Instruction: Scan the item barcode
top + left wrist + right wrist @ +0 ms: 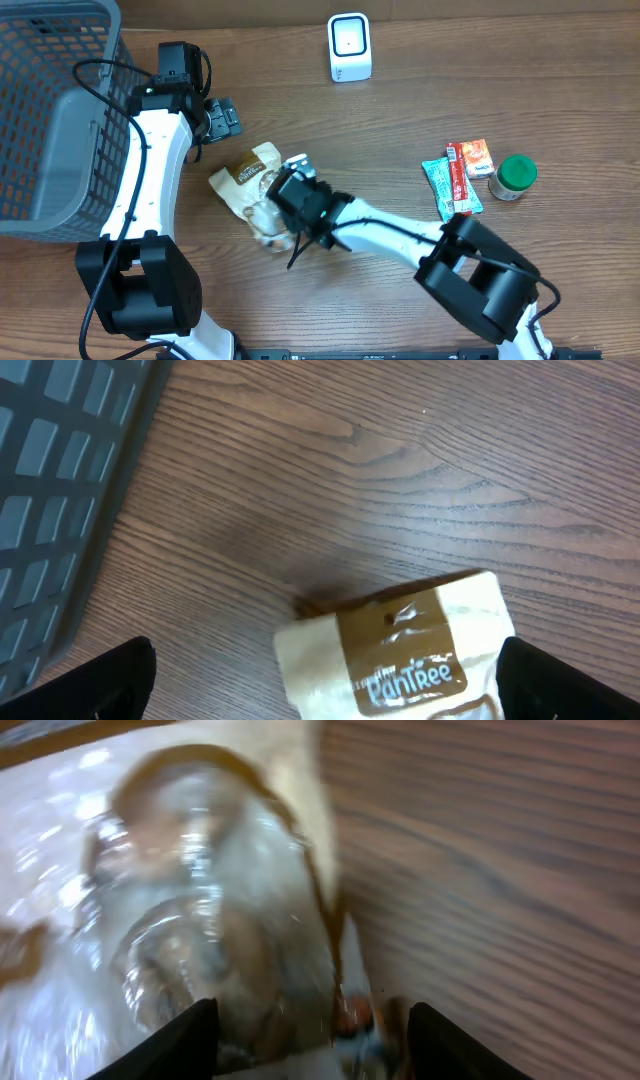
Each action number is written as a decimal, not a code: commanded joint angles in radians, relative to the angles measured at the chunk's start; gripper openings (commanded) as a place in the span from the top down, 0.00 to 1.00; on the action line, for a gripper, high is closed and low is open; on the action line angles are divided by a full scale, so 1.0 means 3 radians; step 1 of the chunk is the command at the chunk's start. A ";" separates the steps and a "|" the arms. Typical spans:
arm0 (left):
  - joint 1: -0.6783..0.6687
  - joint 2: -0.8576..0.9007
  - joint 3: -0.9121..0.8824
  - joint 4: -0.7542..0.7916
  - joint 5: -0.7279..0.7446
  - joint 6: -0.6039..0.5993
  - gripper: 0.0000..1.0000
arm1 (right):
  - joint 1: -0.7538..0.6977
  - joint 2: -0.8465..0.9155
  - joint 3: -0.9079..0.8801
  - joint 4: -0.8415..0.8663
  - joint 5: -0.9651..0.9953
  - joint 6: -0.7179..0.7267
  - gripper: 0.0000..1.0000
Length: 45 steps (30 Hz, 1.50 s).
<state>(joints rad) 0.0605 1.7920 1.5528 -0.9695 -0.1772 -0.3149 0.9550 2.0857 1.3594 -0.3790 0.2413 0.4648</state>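
Note:
The item is a cream and brown "PanTree" snack bag [245,172] with a clear window, lying on the wooden table left of centre. My right gripper [287,200] sits over its right end. In the right wrist view the crinkled bag [200,900] fills the space between the black fingers [185,1042], and the gripper [315,1040] is still part open. My left gripper [222,118] hovers open just up and left of the bag; its wrist view shows the bag's label [410,650] below and between the wide-apart fingers [110,680]. The white scanner [349,47] stands upright at the table's back.
A grey mesh basket [50,110] fills the far left; its wall shows in the left wrist view [50,490]. At the right lie a teal packet [440,187], a red stick packet [458,178], an orange packet [477,158] and a green-lidded jar [516,176].

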 commanded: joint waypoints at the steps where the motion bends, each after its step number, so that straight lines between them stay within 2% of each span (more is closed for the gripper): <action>1: -0.0009 0.0033 0.0013 0.0005 -0.0045 0.0003 0.00 | -0.0184 -0.0019 0.0003 -0.0247 0.0114 0.0100 0.39; 13: -0.0009 0.0033 0.0013 0.0004 -0.0045 0.0003 0.01 | -0.0647 -0.0376 0.0015 -0.1052 0.0088 0.0300 0.31; 19: -0.0009 0.0033 0.0013 0.0004 -0.0046 0.0003 0.00 | -0.0818 -0.0401 0.0010 -0.1268 -0.0617 0.0296 0.29; 30: -0.0009 0.0033 0.0013 0.0004 -0.0046 0.0003 0.00 | -0.0774 -0.0401 0.0010 -0.1924 -0.1418 0.0296 0.24; 37: -0.0009 0.0033 0.0013 0.0004 -0.0046 0.0003 0.00 | -0.0776 -0.0439 0.0045 -0.1986 -0.2299 0.0278 0.21; 41: -0.0009 0.0033 0.0013 0.0005 -0.0045 0.0003 0.00 | -0.0776 -0.0559 0.0100 -0.1985 -0.2230 0.0196 0.20; 45: -0.0009 0.0033 0.0013 0.0004 -0.0046 0.0003 0.00 | -0.0774 -0.0692 0.0108 -0.1712 -0.1681 -0.0027 0.20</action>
<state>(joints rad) 0.0605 1.7920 1.5528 -0.9695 -0.1772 -0.3149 0.7158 1.9488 1.3685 -0.9211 -0.3531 0.5182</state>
